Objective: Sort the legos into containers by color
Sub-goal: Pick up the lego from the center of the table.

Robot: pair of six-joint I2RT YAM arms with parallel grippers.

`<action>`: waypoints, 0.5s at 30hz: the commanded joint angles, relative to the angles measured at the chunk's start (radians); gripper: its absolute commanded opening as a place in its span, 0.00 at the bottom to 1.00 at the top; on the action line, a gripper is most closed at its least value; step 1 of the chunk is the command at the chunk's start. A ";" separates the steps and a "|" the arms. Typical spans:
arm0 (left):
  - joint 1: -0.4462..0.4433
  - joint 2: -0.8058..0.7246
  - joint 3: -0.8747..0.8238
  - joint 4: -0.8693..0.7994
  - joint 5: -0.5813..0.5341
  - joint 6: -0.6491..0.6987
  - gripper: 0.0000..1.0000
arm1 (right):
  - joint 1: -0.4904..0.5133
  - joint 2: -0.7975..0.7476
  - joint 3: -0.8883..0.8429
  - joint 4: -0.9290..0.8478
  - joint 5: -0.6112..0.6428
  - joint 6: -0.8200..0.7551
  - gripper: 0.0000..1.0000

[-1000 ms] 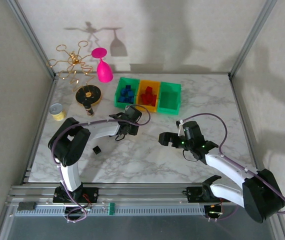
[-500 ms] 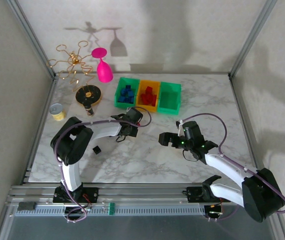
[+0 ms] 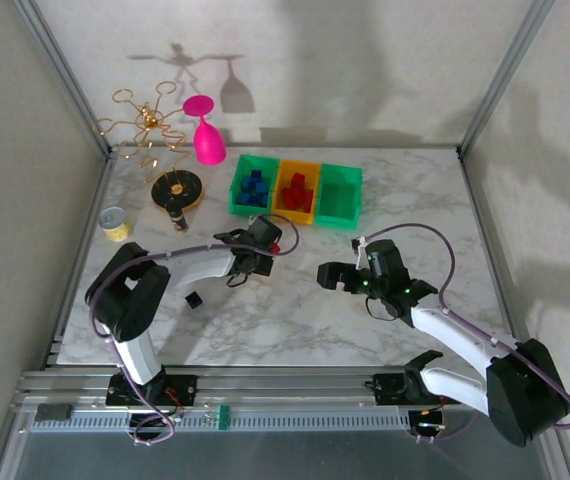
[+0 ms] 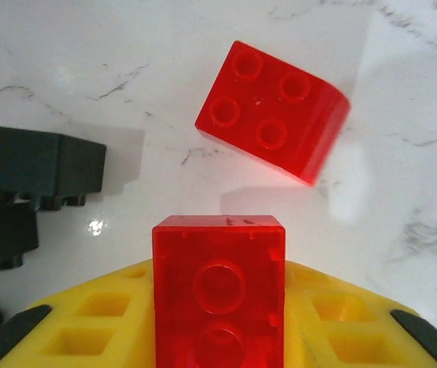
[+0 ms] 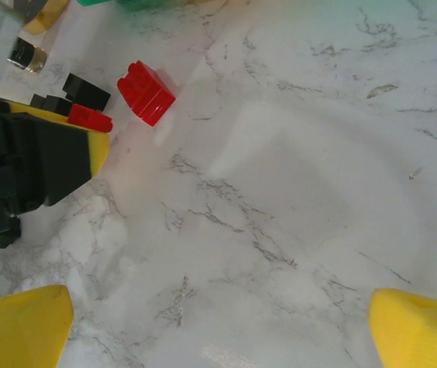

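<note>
Clamping red lego (image 4: 218, 295), left gripper (image 3: 268, 240) newly closed

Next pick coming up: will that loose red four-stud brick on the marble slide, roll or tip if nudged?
Likely slides: the loose red brick looks glossy and rests flat on the smooth marble table. Its squat, boxy shape should not roll or tip. Probably rigid and light, as small moulded plastic.

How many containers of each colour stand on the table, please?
Green containers: 2
Yellow-orange container: 1
Total: 3
</note>
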 commanded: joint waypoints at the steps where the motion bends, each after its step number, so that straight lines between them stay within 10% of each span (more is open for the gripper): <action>1: -0.011 -0.089 0.003 -0.039 -0.012 -0.039 0.18 | 0.009 -0.019 0.056 -0.042 0.047 -0.020 0.99; 15: -0.007 0.213 0.540 -0.124 -0.101 -0.163 0.17 | -0.094 0.012 0.145 -0.056 0.093 0.011 0.99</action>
